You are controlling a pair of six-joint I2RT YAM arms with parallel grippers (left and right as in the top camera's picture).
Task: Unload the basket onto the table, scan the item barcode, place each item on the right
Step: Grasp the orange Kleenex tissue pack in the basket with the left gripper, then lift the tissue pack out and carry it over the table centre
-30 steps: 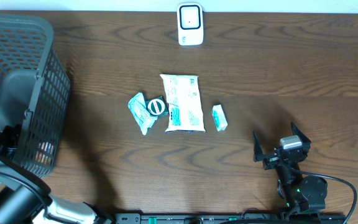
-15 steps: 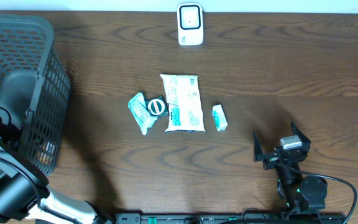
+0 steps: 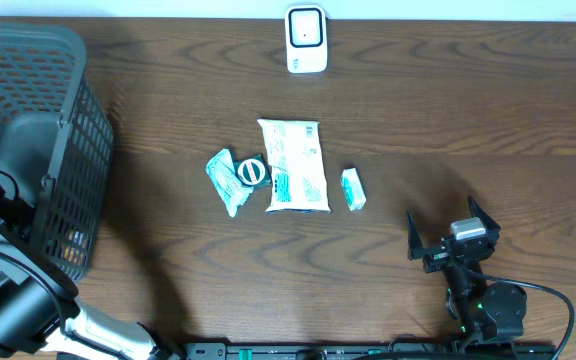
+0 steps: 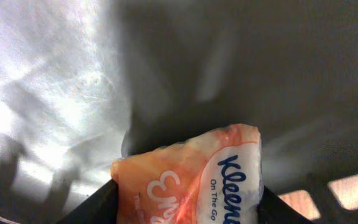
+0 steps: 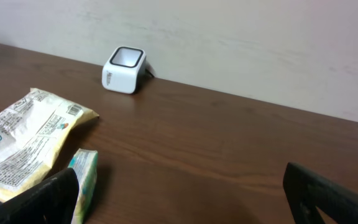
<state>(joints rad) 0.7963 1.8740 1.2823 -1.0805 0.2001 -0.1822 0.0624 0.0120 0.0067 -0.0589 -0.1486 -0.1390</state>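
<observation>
Barely begun: clamps Kleenex pack [image 4: 191,177] inside basket [image 3: 38,40] with left gripper [image 4: 185,208], holds right gripper [image 5: 185,193] agape, well short of lifting toward scanner [image 3: 306,38].

Shop checkout mock-up: barcode scanner [image 3: 306,38], shopping basket [image 3: 76,130].

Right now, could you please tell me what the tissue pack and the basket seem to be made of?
The tissue pack looks like thin glossy plastic film: it shines and creases. The basket looks like matte dark rigid plastic, moulded as an open lattice.
</observation>
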